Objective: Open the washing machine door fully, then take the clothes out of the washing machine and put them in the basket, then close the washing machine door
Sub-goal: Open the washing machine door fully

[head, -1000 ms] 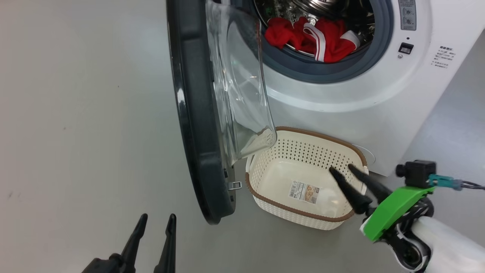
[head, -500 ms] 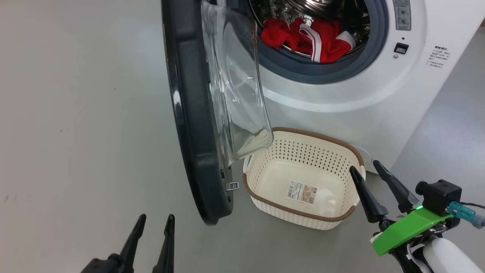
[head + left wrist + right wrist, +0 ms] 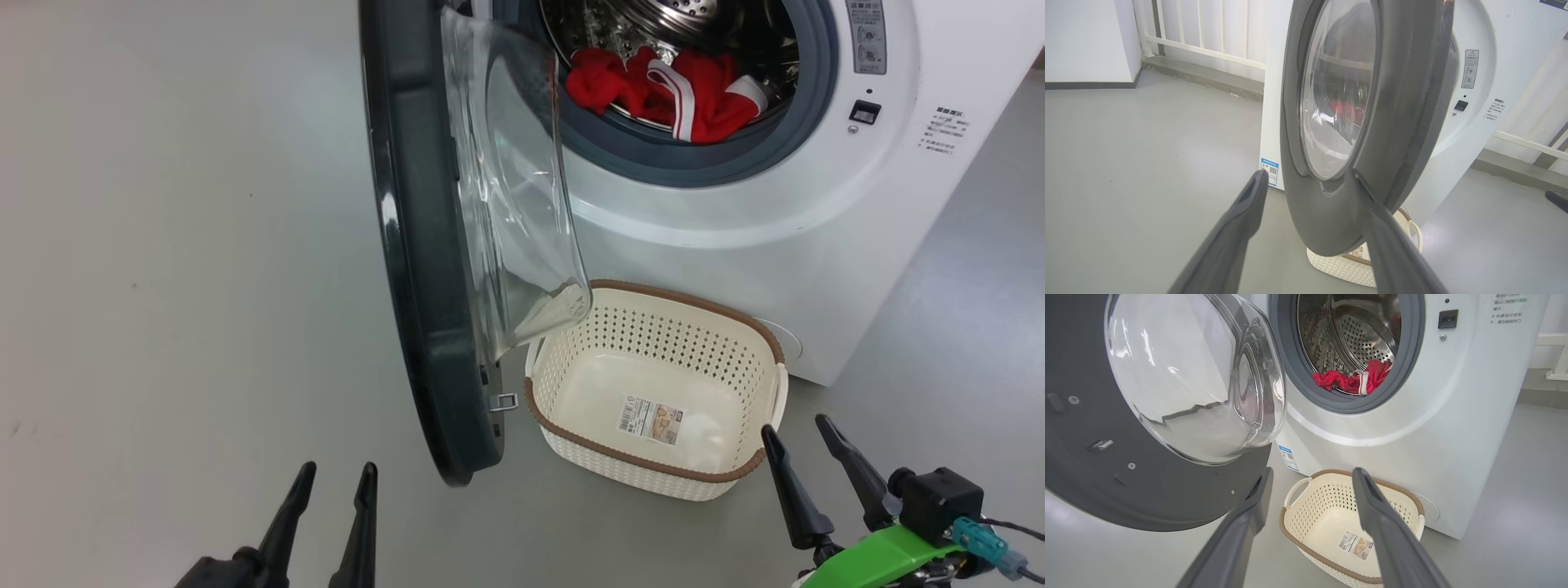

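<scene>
Door (image 3: 424, 245)'s opened; clothes (image 3: 661, 90) not yet moved from drum (image 3: 678, 16) to basket (image 3: 653, 335). Left gripper (image 3: 340, 467) and right gripper (image 3: 793, 425) are held wide, empty.

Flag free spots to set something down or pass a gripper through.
Free: the grey floor left of the washing machine door; the same floor right of the washing machine; inside the basket, bare but for a sticker; the drum mouth above the clothes. Crowded: where the door's glass bowl hangs close by the basket's left corner.
</scene>
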### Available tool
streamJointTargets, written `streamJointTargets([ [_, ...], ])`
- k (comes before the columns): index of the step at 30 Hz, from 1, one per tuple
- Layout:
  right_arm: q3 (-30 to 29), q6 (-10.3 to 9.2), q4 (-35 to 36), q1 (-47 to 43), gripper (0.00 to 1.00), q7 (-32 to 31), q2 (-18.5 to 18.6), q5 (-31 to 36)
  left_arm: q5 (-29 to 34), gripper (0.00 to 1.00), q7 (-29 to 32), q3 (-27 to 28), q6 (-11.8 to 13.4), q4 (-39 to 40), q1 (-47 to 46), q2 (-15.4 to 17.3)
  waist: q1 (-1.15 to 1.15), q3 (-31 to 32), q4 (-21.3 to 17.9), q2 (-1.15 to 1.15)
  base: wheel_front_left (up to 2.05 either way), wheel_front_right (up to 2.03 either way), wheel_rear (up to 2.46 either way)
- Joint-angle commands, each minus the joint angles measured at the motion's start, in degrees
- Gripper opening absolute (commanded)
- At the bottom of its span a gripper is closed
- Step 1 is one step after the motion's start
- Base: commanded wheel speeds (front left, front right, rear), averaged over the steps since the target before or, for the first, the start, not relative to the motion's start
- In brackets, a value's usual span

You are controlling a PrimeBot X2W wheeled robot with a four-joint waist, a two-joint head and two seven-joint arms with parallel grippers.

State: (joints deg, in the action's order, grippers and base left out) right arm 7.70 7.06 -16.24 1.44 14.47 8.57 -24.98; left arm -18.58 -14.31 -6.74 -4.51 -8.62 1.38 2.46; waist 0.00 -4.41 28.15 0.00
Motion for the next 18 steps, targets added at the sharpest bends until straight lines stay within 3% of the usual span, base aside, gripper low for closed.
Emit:
streamJointTargets([
  [1,0.26,0.43,0.52,-0.18,1.0,0.52,-0.03,0.64,0.65,1.0,-0.69,2.09,-0.13,1.08,-0.13,0.42,0.0,0.04,-0.17,0.0,0.0,0.0,0.0],
  [17,-0.71,0.43,-0.1,0.25,1.0,0.52,-0.95,2.01,-0.15,1.0,-0.69,2.51,0.23,1.16,-0.88,0.42,0.0,-0.06,-0.61,0.0,0.0,0.0,0.0],
  [18,-0.69,0.43,-0.04,0.24,1.0,0.52,-0.99,2.11,-0.23,0.9,-0.69,2.63,0.34,1.12,-1.01,0.42,0.0,-0.04,-0.6,0.0,0.0,0.0,0.0],
])
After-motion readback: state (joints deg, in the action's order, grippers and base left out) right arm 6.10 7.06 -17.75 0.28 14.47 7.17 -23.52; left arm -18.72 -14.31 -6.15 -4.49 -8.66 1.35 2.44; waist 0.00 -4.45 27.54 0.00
